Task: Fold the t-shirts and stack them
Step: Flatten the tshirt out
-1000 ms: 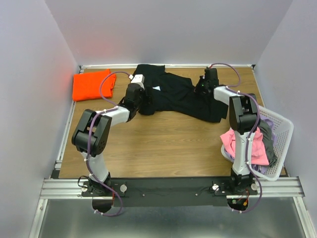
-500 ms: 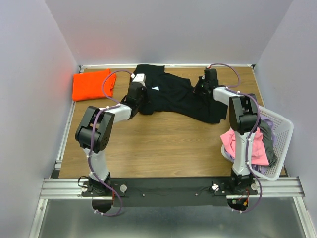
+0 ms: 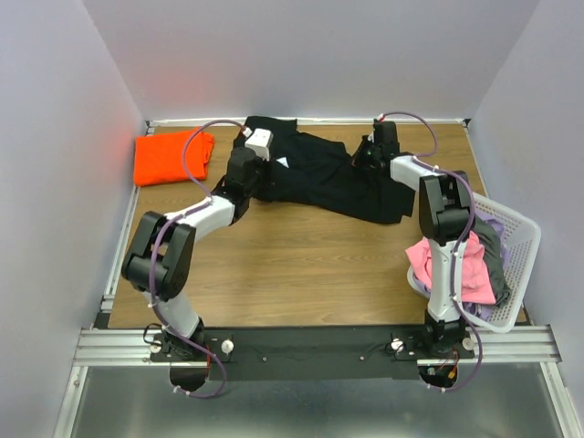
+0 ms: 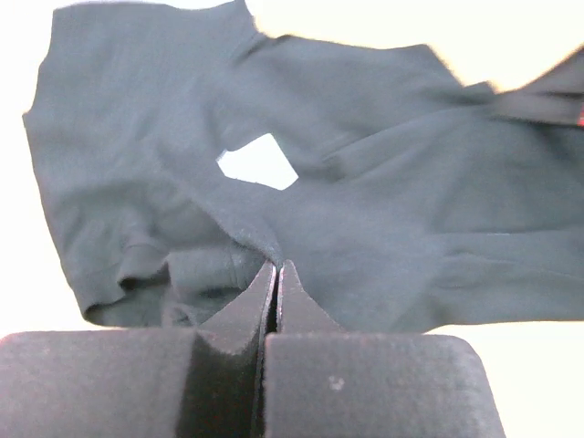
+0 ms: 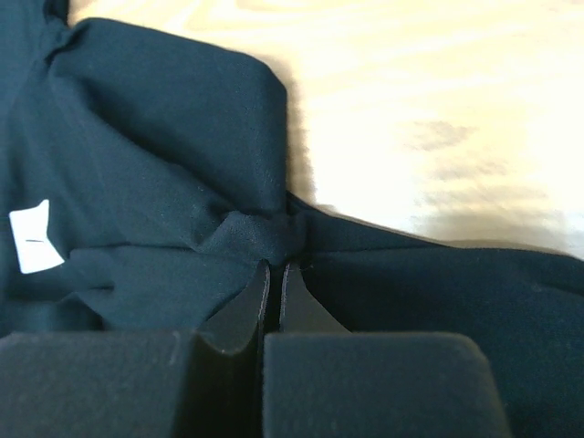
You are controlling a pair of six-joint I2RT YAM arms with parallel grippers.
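A black t-shirt (image 3: 319, 178) lies crumpled across the far middle of the wooden table, its white label (image 3: 287, 162) showing. My left gripper (image 3: 263, 180) is shut on a fold at the shirt's left part; in the left wrist view the fingertips (image 4: 276, 265) pinch dark cloth (image 4: 383, 182) just below the label (image 4: 260, 162). My right gripper (image 3: 363, 159) is shut on a bunched fold at the shirt's right part; the right wrist view shows that pinch (image 5: 276, 266) in the black cloth (image 5: 164, 164). A folded orange t-shirt (image 3: 169, 157) rests at the far left corner.
A white basket (image 3: 516, 228) stands at the right edge, holding pink (image 3: 447, 265) and grey clothes. Walls close in on the left, back and right. Bare wood (image 3: 301, 255) stretches between the shirt and the arm bases.
My left gripper has shut on the black t-shirt's fold, and its wrist has shifted slightly back and left. The right gripper keeps its hold, nearly still.
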